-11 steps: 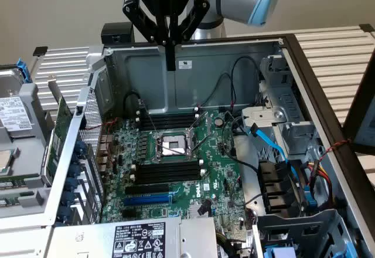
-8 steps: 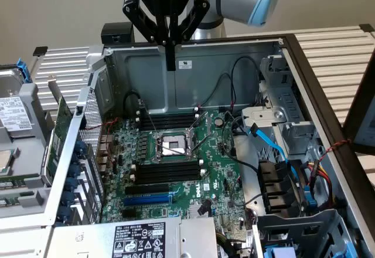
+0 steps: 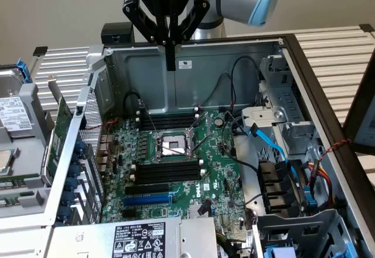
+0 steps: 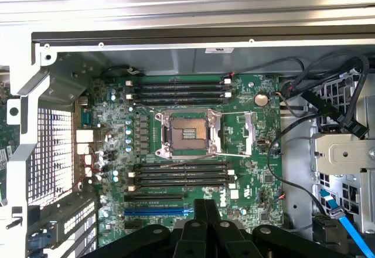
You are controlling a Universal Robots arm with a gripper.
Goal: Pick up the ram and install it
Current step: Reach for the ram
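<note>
Above the open grey metal case (image 3: 135, 76), at twelve o'clock, the black gripper (image 3: 170, 64) points straight down, fingers pressed together and empty. What seems the thin green ram (image 3: 17, 182) lies flat outside, at eight o'clock.

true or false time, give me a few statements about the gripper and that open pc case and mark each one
1. The gripper is shut. True.
2. The gripper holds a green memory stick. False: nothing shows between its fingers.
3. A cooler covers the CPU socket. False: the socket is bare, with its metal frame exposed.
4. A blue slot sits on the motherboard. True.
5. The black memory slots beside the socket are full. False: no stick stands in them.
</note>
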